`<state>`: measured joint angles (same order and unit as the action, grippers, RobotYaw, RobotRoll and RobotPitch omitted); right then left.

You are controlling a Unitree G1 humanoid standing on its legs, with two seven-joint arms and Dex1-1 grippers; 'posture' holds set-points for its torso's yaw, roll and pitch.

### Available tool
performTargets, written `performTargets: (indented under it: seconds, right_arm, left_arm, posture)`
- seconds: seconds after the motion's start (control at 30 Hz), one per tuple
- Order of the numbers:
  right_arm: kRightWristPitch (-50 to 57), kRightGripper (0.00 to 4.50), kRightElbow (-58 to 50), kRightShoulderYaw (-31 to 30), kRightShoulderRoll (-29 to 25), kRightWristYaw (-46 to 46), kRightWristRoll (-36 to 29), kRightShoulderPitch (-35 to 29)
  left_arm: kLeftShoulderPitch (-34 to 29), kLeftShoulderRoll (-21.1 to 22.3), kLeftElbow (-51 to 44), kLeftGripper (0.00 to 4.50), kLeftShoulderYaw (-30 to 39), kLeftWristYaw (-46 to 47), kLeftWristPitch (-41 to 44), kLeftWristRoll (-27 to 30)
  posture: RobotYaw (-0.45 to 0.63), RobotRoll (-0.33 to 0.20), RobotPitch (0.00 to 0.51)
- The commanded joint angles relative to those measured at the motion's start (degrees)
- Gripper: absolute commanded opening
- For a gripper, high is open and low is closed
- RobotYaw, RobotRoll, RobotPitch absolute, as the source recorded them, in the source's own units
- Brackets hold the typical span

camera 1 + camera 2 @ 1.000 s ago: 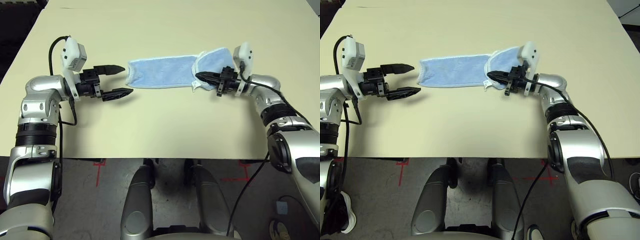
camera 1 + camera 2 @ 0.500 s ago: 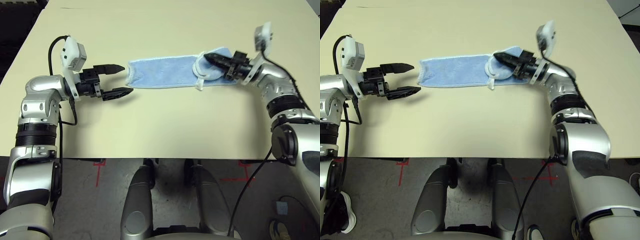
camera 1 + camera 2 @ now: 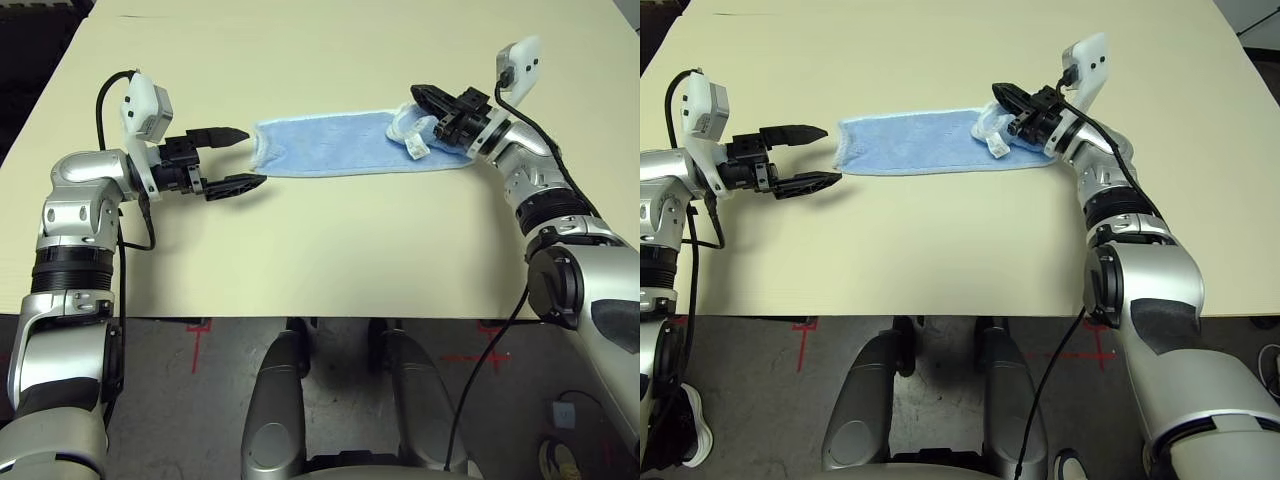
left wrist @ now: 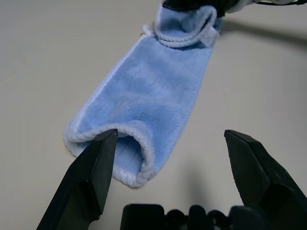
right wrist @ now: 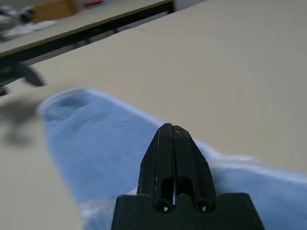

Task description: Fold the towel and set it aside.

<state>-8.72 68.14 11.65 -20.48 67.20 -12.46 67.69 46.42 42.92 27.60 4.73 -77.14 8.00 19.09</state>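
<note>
We see the towel, a light-blue fluffy strip with white stitched edging, lying stretched left to right across the far middle of the cream counter. Its left end curls up a little where the edging loops round, and in the left wrist view that looped end lies just beyond the gap between that arm's two black fingers. Its right end is bunched and lifted off the counter, the white edging and a small white tag hanging below the raised fold. The right gripper sits at that bunched end, pointing left along the strip, its fingers pressed flat together; from the head views the cloth gathers right under the fingers, and we take them to be pinching the towel's end, though the exact spot of the pinch is hidden by the fingers themselves. In the right wrist view the blue cloth spreads out beneath and beyond the closed fingers. The left gripper hangs just beside the towel's left end, apart from it, pointing right toward the cloth with its fingers spread wide and nothing between them. The two silver forearms reach in from the near left and near right, the strip of towel lying between the two grippers. The counter around the towel is bare cream surface, with dark floor beyond its left edge.
</note>
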Motion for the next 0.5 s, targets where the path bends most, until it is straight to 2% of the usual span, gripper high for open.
performTargets:
  seconds: [0.03,0.37,0.43,0.5]
  right_arm:
    - [2.3,0.03,-2.0,-3.4,-0.9,7.6,1.8,-2.3]
    - [-0.7,0.03,-2.4,-8.9,-0.7,2.2,7.6,-5.4]
    - [-2.4,0.03,-2.0,-8.7,-0.5,1.6,7.5,-6.2]
    - [-1.9,0.03,-2.5,-6.4,-0.1,2.9,4.6,-6.0]
  left_arm:
    - [-0.7,0.4,-0.8,4.50,0.4,-0.2,0.3,0.5]
    - [-0.3,0.0,-0.5,4.50,0.2,0.0,0.1,0.4]
    - [-0.3,-0.1,-0.8,4.50,0.2,0.2,0.3,0.4]
    - [-0.4,0.0,-1.1,4.50,0.2,0.2,0.5,0.5]
  posture:
    - [0.02,0.000,0.309]
    - [0.01,0.000,0.309]
    - [0.01,0.000,0.312]
    - [0.02,0.000,0.312]
